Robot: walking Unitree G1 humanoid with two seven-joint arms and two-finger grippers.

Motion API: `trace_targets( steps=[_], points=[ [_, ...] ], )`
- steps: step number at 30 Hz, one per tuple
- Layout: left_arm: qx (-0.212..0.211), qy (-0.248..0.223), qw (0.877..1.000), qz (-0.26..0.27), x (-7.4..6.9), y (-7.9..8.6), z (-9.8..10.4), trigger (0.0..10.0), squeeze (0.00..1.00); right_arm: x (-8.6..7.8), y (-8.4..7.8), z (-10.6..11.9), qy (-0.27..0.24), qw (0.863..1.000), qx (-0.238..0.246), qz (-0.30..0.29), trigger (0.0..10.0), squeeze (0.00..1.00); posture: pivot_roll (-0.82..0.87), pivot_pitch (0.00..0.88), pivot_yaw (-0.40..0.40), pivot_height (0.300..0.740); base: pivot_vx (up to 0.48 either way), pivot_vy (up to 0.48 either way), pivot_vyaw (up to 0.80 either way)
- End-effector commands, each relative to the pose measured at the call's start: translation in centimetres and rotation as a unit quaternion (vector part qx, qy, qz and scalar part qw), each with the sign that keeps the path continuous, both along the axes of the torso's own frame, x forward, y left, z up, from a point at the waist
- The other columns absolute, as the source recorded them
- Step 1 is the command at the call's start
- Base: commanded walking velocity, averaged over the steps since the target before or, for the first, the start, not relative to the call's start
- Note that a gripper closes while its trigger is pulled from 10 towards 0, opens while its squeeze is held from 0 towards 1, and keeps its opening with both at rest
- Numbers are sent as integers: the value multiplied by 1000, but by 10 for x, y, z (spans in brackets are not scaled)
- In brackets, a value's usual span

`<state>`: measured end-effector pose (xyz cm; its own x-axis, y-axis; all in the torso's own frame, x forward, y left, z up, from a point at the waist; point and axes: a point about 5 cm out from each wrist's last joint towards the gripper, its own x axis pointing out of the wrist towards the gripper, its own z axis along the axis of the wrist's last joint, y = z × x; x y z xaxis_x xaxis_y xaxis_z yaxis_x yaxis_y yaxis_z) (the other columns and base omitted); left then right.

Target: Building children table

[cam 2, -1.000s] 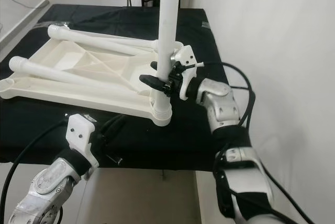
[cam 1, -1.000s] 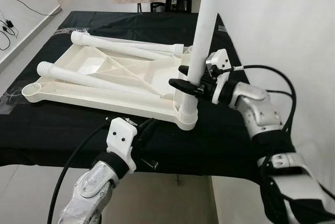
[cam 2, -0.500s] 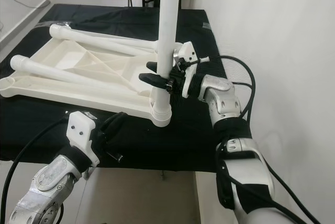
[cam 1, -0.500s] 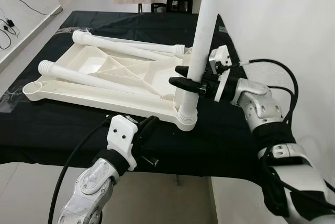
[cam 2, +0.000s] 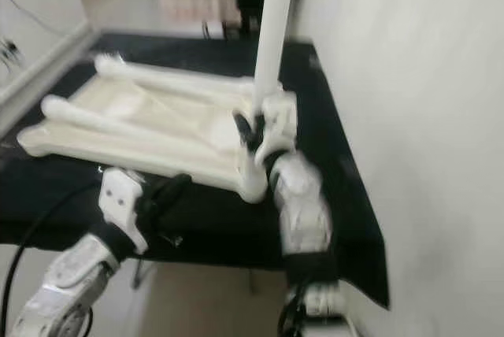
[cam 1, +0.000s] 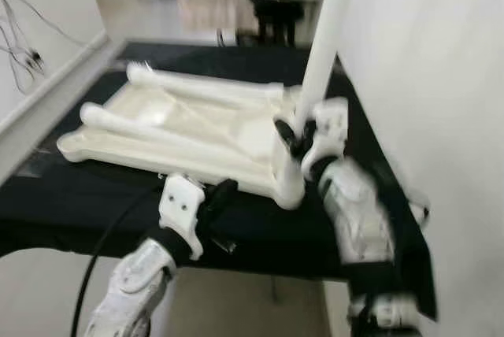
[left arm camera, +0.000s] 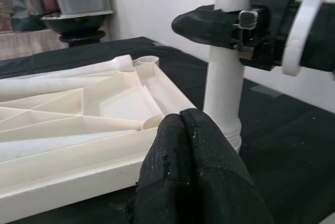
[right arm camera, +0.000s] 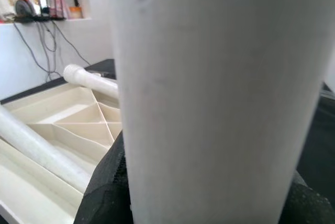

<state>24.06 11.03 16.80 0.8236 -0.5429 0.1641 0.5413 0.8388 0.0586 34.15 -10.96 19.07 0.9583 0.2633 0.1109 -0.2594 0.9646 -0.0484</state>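
A white tabletop (cam 1: 181, 128) lies upside down on a black table (cam 1: 71, 195). Three legs (cam 1: 150, 128) lie on it. One leg (cam 1: 323, 53) stands up in its near corner; the right gripper (left arm camera: 225, 25) squeezes it. The left gripper (left arm camera: 183, 145) is pressed closed, empty, beside the tabletop's near edge.

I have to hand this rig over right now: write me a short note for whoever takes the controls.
Right hand: shut on the upright leg, which stands in the near right corner socket of the upside-down white tabletop.
Left hand: shut, holding nothing, at the tabletop's near edge.
Three loose legs lie across the tabletop, which rests on a black-covered table.
Done: one leg standing in its socket; whether it is fully seated cannot be told.
Left: fit the remaining legs.
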Motion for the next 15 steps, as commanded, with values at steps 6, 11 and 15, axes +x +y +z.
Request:
trace_targets(
  steps=[6, 11, 15],
  points=[
    [1, -7, 1000, 3, 2, 1, 3, 10000, 0, 8, 7, -26, 75, 997, -1, 1, 0, 0, 77, 69, -26, 740, 0, 0, 0],
    [2, -9, 1000, 14, 4, 7, 4, 10000, 0, 9, 19, -16, 72, 995, 17, 61, 10000, 1000, 80, 70, -17, 740, 0, 0, 0],
    [0, -8, 1000, 13, 4, 6, 4, 10000, 0, 10, 22, -5, 57, 990, 31, 122, 10000, 973, 73, 58, -11, 740, 0, 0, 0]
  ],
)
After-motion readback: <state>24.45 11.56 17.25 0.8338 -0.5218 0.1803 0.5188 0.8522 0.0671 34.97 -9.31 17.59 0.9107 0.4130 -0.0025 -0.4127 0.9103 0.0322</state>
